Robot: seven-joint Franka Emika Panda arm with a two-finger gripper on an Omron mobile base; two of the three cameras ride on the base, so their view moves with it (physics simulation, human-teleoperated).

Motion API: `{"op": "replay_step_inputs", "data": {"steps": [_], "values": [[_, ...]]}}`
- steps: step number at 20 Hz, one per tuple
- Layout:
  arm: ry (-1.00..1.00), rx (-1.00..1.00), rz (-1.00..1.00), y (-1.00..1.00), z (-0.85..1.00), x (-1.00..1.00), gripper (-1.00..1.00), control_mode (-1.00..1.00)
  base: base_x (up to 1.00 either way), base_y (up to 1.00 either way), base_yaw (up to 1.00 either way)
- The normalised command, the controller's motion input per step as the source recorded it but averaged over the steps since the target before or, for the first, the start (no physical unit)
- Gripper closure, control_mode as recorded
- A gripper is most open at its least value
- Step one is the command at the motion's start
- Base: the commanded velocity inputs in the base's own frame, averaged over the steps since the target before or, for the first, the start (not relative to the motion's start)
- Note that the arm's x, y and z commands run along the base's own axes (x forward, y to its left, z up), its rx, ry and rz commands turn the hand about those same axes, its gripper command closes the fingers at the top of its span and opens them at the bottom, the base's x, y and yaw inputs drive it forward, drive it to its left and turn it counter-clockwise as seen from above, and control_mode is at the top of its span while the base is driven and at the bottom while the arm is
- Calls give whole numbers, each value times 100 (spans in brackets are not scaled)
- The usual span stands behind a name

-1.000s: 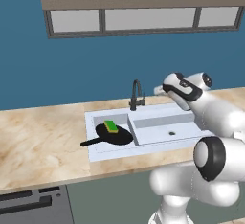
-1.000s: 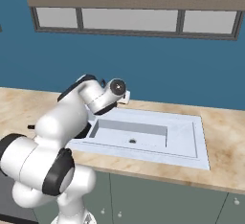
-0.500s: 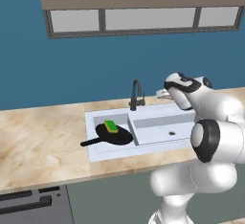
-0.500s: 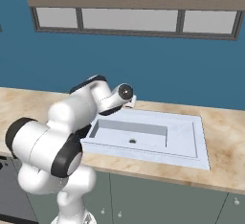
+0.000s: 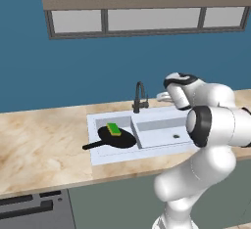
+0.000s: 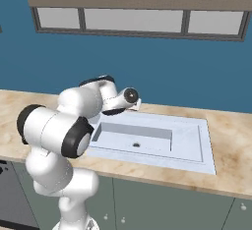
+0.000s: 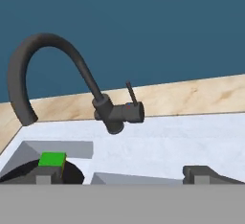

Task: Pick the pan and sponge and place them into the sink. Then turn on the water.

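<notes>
Sink: your landmark, set in the counter below the window.
Pan: in sink's left basin, handle sticks out over the front-left rim.
Sponge: green, sits on the pan, toward the back.
Faucet: black gooseneck at sink's back rim, spout bends over left basin; lever up. You see no stream.
Gripper: fingers spread wide, holding nothing; above sink's back-right rim, facing faucet, apart from it.
</notes>
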Motion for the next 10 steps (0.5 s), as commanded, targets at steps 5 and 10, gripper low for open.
{"op": "replay_step_inputs", "data": {"steps": [5,10], "values": [[0,0,0,0,-30,31,-100,-100,0,0,0],[0,1,0,0,-8,18,-100,-100,0,0,0]]}}
